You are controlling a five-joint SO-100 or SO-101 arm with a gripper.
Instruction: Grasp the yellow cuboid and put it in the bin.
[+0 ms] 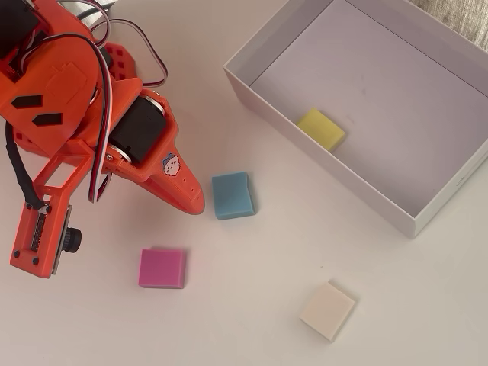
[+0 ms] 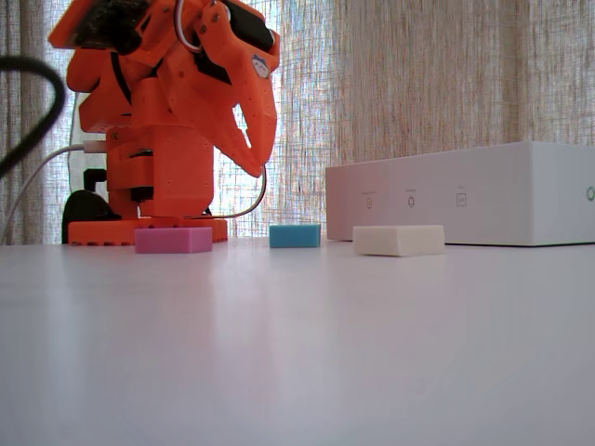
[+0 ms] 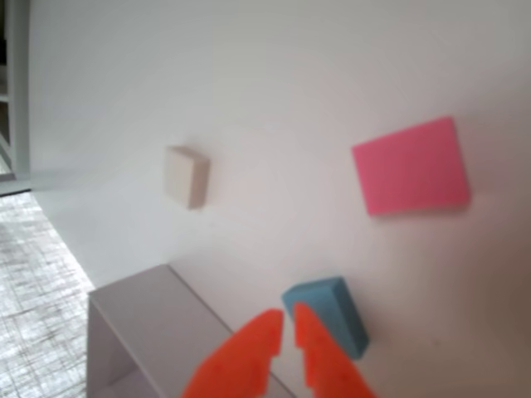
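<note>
One yellow cuboid (image 1: 321, 128) in bin (image 1: 320, 164) by near wall, gripper (image 3: 288, 325) empty above table

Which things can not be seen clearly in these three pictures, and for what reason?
- Yellow cuboid: visible only in the overhead view; in the fixed view the wall of the bin hides it.
- Bin: cut off by the wrist view's lower edge.
- Pincer: tips nearly closed; its base is cut off there.
- Pink block: slightly blurred in the wrist view.

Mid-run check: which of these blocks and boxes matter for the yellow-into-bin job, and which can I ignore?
Job items:
- yellow cuboid, already lying inside the bin
- bin
- gripper, empty, jaws nearly closed

Just lying about, on the table outside the bin:
- blue block
- pink block
- cream block
</note>
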